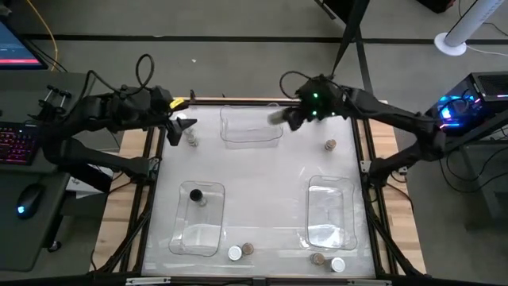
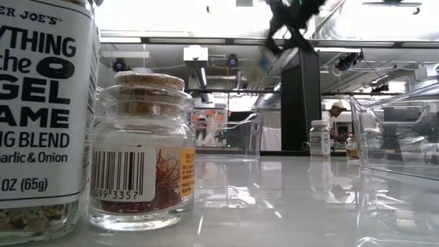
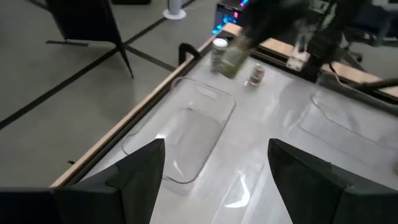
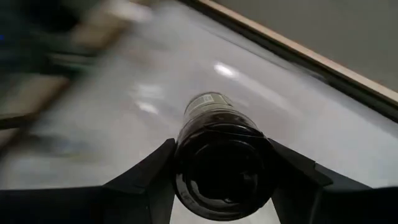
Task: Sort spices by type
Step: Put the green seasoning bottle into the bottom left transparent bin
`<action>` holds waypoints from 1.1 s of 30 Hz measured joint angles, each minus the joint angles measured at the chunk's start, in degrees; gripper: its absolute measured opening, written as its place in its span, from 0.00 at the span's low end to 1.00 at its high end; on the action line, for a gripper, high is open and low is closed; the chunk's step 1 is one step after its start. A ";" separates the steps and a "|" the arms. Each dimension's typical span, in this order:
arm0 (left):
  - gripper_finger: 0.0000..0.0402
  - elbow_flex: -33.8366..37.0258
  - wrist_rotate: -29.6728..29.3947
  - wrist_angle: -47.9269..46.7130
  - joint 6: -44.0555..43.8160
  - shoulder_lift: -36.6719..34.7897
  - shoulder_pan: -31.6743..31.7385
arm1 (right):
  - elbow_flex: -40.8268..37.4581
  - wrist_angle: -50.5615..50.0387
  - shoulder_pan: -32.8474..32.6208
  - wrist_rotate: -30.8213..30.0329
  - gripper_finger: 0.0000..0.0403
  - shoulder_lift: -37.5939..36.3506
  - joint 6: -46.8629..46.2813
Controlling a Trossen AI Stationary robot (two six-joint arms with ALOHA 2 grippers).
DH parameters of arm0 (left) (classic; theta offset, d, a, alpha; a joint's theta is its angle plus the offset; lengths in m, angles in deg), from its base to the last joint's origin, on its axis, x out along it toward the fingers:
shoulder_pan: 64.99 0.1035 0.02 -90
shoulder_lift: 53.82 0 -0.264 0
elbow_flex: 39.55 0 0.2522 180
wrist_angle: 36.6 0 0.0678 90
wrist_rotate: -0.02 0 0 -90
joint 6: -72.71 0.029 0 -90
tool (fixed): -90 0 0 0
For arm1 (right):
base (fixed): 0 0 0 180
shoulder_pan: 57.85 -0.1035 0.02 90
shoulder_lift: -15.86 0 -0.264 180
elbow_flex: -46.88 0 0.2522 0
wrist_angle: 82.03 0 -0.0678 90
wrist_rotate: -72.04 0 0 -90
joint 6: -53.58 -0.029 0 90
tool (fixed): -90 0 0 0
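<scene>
- A dark-lidded spice jar (image 4: 222, 163) is being pinched between the fingers of the right pincer (image 1: 287, 117), which is being held in the air above the clear bin (image 1: 251, 125) at the far edge of the worktop (image 1: 270, 183).
- The same jar is being seen as a blurred pale shape (image 1: 277, 116) just beside the pincer in the high view.
- The left pincer (image 1: 176, 129) is being held with its fingers spread and nothing between them, near the far left corner of the worktop, just beside a white-lidded jar (image 1: 192, 140).
- A tan-lidded jar (image 1: 330, 145) is being left standing alone toward the far right side of the worktop.
- A black-lidded jar (image 1: 197, 196) is being kept inside the clear bin (image 1: 198, 218) at the near left.
- Another clear bin (image 1: 330, 211) is being shown at the near right.
- Along the near edge, a white-lidded jar (image 1: 235, 253) and a tan-lidded jar (image 1: 248, 249) are being shown close together, and a second pair, tan (image 1: 317, 259) and white (image 1: 338, 264), is being shown toward the near right corner.
- In the low view, a cork-topped jar (image 2: 143, 154) is being shown just beside a large labelled jar (image 2: 44, 116).
</scene>
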 joint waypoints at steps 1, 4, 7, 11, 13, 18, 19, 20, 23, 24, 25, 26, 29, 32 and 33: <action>0.68 0.00 -0.80 0.10 -0.49 0.00 0.00 | 1.09 2.64 -2.48 1.04 0.50 0.09 0.03; 0.68 0.05 -2.26 -0.08 -2.68 0.20 -0.02 | 4.00 9.06 -9.99 2.63 0.50 2.62 1.55; 0.68 1.94 -2.41 0.28 -4.99 -0.05 -0.34 | 7.46 12.17 -17.08 4.43 0.50 7.37 4.00; 0.68 5.82 -2.26 -0.05 -5.08 -0.74 -1.16 | 14.23 10.36 -24.35 5.30 0.50 15.24 7.06; 0.68 7.53 -1.85 0.00 -4.02 -1.46 -1.38 | 18.17 7.95 -26.82 4.37 0.50 19.44 7.52; 0.68 9.52 -0.63 -0.04 1.15 -3.20 -1.36 | 29.15 3.01 -30.29 -1.09 0.50 29.88 5.98; 0.68 9.61 -0.62 0.00 1.74 -3.59 -1.36 | 31.42 2.41 -30.64 -1.58 0.50 31.97 4.78; 0.68 9.71 -0.62 0.15 2.45 -4.11 -1.36 | 33.69 1.87 -30.92 -1.59 0.50 34.18 3.92; 0.68 10.21 -0.62 0.11 4.09 -5.69 -1.36 | 40.47 -0.12 -31.70 -1.78 0.50 40.74 2.62; 0.68 10.36 -0.62 0.07 4.40 -6.23 -1.36 | 42.65 -1.22 -31.88 -1.80 0.50 42.89 2.37; 0.68 10.41 -0.62 0.04 4.46 -6.81 -1.36 | 44.83 -2.31 -31.97 -1.80 0.50 44.99 1.80; 0.68 10.43 -0.62 0.08 4.46 -7.34 -1.36 | 47.07 -3.44 -31.99 -1.78 0.50 47.06 1.24; 0.68 10.41 -0.62 0.13 4.46 -9.18 -1.36 | 53.48 -7.42 -32.23 -1.89 0.50 52.55 0.44; 0.68 10.40 -0.62 0.15 4.03 -10.57 -1.36 | 52.89 -5.79 -32.23 -1.39 0.50 54.43 0.54; 0.68 10.40 -0.66 0.17 3.83 -10.94 -1.36 | 52.10 -5.80 -32.22 -1.28 0.50 54.62 0.08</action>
